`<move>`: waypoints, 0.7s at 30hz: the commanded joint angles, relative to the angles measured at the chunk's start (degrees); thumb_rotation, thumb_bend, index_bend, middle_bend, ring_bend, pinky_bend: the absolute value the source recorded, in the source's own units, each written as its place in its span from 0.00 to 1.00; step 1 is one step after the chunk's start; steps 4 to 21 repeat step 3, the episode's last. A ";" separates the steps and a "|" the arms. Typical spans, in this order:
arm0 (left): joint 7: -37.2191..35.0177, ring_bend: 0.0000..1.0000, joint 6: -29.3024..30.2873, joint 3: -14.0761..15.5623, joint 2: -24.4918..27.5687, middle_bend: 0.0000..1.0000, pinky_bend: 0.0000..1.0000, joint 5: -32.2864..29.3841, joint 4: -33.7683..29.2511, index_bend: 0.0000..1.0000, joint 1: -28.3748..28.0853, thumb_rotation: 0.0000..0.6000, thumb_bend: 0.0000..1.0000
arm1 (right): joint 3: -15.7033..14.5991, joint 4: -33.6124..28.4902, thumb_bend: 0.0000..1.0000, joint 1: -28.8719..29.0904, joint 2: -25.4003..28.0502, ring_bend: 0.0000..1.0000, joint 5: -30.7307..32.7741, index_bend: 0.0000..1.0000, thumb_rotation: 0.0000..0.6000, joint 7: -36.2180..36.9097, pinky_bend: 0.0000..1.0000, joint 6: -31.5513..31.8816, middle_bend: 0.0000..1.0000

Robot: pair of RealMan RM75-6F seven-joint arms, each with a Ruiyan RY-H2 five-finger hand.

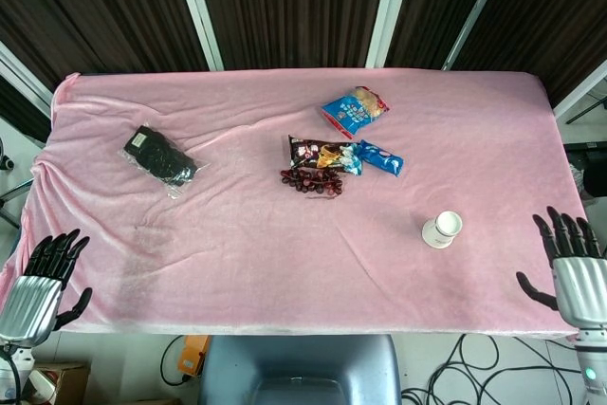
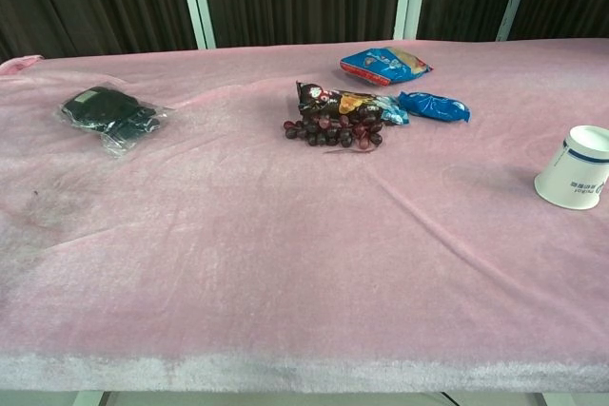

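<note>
- The right robot hand (image 1: 577,277) hangs off the counter's (image 1: 237,244) front right corner, fingers spread wide and holding nothing; it shows in the head view only.
- The left robot hand (image 1: 36,282) sits off the front left corner, its fingers likewise apart and empty.
- A white paper cup (image 1: 442,230) with a blue band stands upside down on the pink cloth near the front right part of the counter, well apart from the right robot hand; in the chest view it shows at the right edge (image 2: 578,181).
- Near the counter's middle lies a bunch of dark grapes (image 1: 311,180), touching a dark snack packet (image 1: 321,153) just behind it.
- A small blue packet (image 1: 379,157) lies against that snack packet's right end.
- A larger blue snack bag (image 1: 353,110) lies toward the back edge, near the others.
- A black bundle in clear wrap (image 1: 159,157) lies toward the left edge, well apart from everything else.
</note>
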 commanded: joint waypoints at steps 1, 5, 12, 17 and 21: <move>0.10 0.00 -0.32 0.04 -0.04 0.00 0.01 -0.23 0.04 0.00 0.01 1.00 0.40 | -0.76 1.63 0.38 -1.67 -1.09 0.00 -2.03 0.00 1.00 2.82 0.00 -2.58 0.00; 0.22 0.00 -0.55 0.02 -0.05 0.00 0.01 -0.63 0.12 0.00 0.10 1.00 0.40 | -0.08 1.65 0.38 -1.63 -0.87 0.00 -1.91 0.00 1.00 3.90 0.00 -2.90 0.00; 0.22 0.00 -0.55 0.02 -0.05 0.00 0.01 -0.63 0.12 0.00 0.10 1.00 0.40 | -0.08 1.65 0.38 -1.63 -0.87 0.00 -1.91 0.00 1.00 3.90 0.00 -2.90 0.00; 0.22 0.00 -0.55 0.02 -0.05 0.00 0.01 -0.63 0.12 0.00 0.10 1.00 0.40 | -0.08 1.65 0.38 -1.63 -0.87 0.00 -1.91 0.00 1.00 3.90 0.00 -2.90 0.00; 0.22 0.00 -0.55 0.02 -0.05 0.00 0.01 -0.63 0.12 0.00 0.10 1.00 0.40 | -0.08 1.65 0.38 -1.63 -0.87 0.00 -1.91 0.00 1.00 3.90 0.00 -2.90 0.00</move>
